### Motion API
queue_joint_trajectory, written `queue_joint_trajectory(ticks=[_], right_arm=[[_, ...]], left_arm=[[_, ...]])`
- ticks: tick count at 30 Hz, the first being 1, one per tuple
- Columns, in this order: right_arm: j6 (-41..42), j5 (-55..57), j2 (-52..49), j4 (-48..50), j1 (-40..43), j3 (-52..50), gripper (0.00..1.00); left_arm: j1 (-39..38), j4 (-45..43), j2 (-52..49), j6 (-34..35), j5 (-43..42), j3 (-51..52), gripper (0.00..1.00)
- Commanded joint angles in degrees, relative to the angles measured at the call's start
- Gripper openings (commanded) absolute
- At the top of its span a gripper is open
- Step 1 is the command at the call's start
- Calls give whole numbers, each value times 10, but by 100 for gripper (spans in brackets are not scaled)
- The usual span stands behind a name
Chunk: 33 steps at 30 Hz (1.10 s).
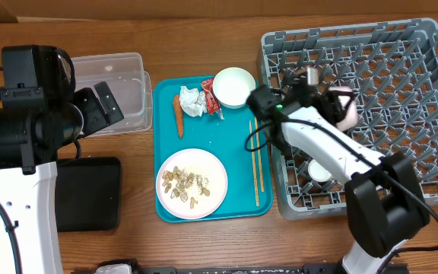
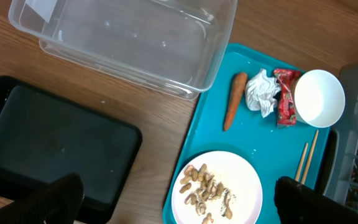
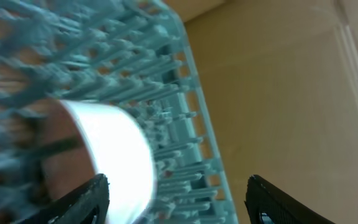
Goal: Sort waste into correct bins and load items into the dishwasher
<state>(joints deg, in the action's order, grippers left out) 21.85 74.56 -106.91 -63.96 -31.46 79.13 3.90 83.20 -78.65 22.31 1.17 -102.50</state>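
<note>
My black two-finger left gripper (image 2: pixel 179 202) hangs with jaws spread wide. My white right arm (image 1: pixel 322 141) reaches forward, and its black right gripper (image 3: pixel 178 199) has jaws parted.

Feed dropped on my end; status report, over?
Left fingers open, empty. Right fingers open by pink bowl in rack. Carrot, paper wad, wrapper on teal tray. No obstruction seen.

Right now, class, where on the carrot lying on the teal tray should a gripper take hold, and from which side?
Probably the thin half of the carrot, from straight above, jaws across its width: it lies flat, and the crumpled paper wad crowds its thick end.
</note>
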Motion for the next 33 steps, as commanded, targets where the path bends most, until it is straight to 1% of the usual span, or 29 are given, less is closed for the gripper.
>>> queue_joint_trajectory(ticks=[1,2,4,5,6,8,9,11,13,15,18,20,25,29,30,31,33], right_arm=[[9,-127,4,-22,-27,93,72],[9,-146,5,-25,-30,107,72],[9,-247,8,-34,-37,165,71],[9,-313,9,-33,-37,191,68],[9,-399,9,-30,-37,218,64],[9,-562,9,-14,-31,249,46],[23,-626,9,-2,-27,252,40],[102,-696,7,9,-20,249,40],[188,-714,2,18,-12,235,40],[249,-717,-6,39,-6,216,40],[327,-719,-21,85,-1,185,40],[361,-719,-35,109,0,176,41],[415,-718,-82,157,1,175,41],[470,-724,-125,161,9,175,41],[475,-729,-135,162,13,175,47],[475,-732,-141,163,16,175,49],[475,-733,-151,166,26,175,49]], left_arm=[[3,2,-1,-9,7,-5,100],[3,2,-1,-9,7,-5,100],[3,2,-1,-9,7,-5,100],[3,2,-1,-9,8,-5,100],[3,2,-1,-9,8,-5,100],[3,2,-1,-9,7,-5,100],[3,2,-1,-9,7,-5,100],[3,2,-1,-9,7,-5,100],[3,2,-1,-9,8,-5,100],[3,2,-1,-9,7,-5,100],[3,2,-1,-9,7,-5,100],[3,2,-1,-9,7,-5,100],[3,2,-1,-9,7,-5,100],[3,2,-1,-9,8,-5,100],[3,2,-1,-9,7,-5,100],[3,2,-1,-9,7,-5,100],[3,2,-1,-9,7,-5,100]])
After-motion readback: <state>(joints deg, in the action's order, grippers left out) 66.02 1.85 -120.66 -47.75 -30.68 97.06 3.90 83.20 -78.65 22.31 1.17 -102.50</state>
